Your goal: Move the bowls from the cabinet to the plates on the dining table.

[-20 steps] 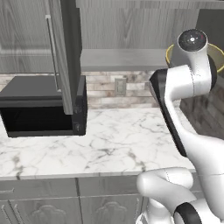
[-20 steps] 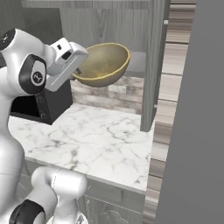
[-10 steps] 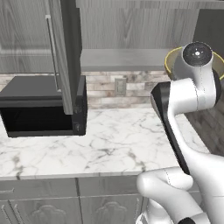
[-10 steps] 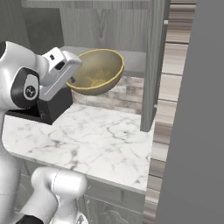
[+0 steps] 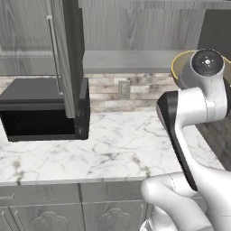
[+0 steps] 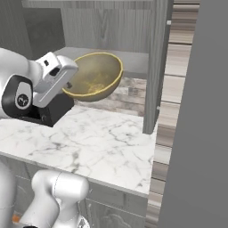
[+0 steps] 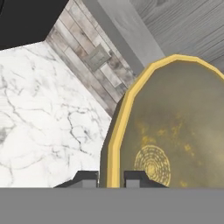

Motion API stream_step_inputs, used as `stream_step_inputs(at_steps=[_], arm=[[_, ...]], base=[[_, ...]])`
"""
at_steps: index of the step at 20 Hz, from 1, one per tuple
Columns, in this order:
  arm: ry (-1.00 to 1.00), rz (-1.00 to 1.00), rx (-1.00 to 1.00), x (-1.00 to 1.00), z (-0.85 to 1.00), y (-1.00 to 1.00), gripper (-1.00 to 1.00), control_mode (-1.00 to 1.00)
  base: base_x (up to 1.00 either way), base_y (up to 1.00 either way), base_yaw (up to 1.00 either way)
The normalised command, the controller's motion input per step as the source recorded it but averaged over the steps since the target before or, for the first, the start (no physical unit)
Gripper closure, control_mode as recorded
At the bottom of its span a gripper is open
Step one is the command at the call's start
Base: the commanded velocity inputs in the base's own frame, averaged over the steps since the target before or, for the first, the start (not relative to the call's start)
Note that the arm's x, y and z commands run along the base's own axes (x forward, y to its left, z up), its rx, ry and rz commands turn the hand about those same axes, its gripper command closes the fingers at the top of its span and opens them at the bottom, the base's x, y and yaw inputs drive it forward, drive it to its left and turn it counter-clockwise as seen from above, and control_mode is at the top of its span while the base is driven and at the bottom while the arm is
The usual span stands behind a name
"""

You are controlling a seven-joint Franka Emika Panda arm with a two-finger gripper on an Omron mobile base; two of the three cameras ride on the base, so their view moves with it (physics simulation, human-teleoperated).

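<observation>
Gripper (image 7: 110, 178) pinches the bowl's (image 7: 175, 131) rim, fingers straddling it.

Bowl (image 6: 93, 76) farther left, out of cabinet (image 6: 156, 62)

Bowl (image 6: 94, 76): olive-tan outside, yellow rim, mottled olive inside with yellow speckles and a ring pattern of fine yellow circles at the bottom. Counter (image 5: 108, 151): white marble with grey veins. Below the counter, cupboard fronts (image 5: 58, 210) are grey with carved ornament. Above the counter, the cabinet (image 5: 131, 27) is grey wood-grain with a plain grey shelf (image 5: 128, 61). Behind the counter, the backsplash (image 5: 135, 90) shows horizontal bands of brown, tan and grey, with a grey outlet plate (image 5: 123, 88). On the counter, the microwave (image 5: 43, 110) is black. Pincer (image 7: 111, 179) tips: dark grey.
</observation>
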Motion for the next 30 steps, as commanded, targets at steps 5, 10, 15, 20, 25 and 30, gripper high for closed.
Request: stream_step_inputs(at_steps=[5,10,15,20,25,30], arm=[[0.00,0.02,0.00,-0.20,0.00,0.04,1.00,-1.00],[0.01,0.02,0.00,-0.18,0.00,0.01,1.00,-1.00],[0.01,0.01,0.00,-0.08,0.00,0.04,1.00,1.00],[0.00,0.00,0.00,0.00,0.00,0.00,1.00,1.00],[0.00,0.00,0.00,0.00,0.00,0.00,1.00,1.00],[0.00,0.00,0.00,0.00,0.00,0.00,1.00,1.00]], base=[[0.00,0.00,0.00],[0.00,0.00,0.00],[-0.14,0.06,0.02],[-0.35,0.13,0.04],[-0.45,0.12,0.03],[-0.42,0.17,0.04]])
